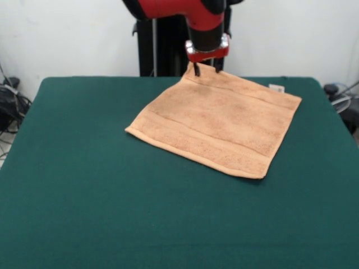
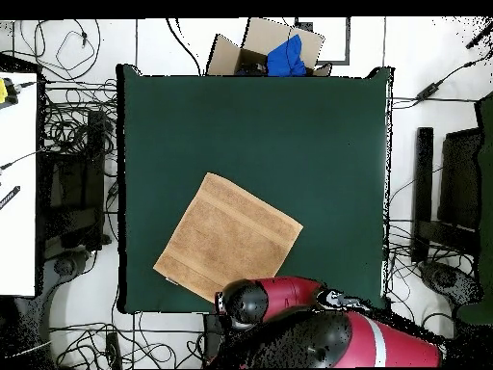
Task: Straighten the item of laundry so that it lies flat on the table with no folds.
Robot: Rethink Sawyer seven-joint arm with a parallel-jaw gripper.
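The tan towel (image 1: 216, 120) lies spread out on the green table (image 1: 84, 196), turned like a diamond, toward the far right, with its far corner raised. Its white tag (image 1: 276, 88) sits at the right far corner. My gripper (image 1: 206, 70) hangs at the towel's far corner, its two dark fingers apart, tips at or just above the cloth and holding nothing. In the overhead view the towel (image 2: 229, 236) lies near the table's (image 2: 289, 125) bottom left, and the red arm (image 2: 265, 301) covers its lower corner and hides the gripper.
The black pedestal (image 1: 162, 50) stands behind the table's far edge. In the overhead view a cardboard box with a blue thing (image 2: 270, 50) sits beyond the table's top edge, a white table (image 2: 17, 193) is at the left, and cables lie all round.
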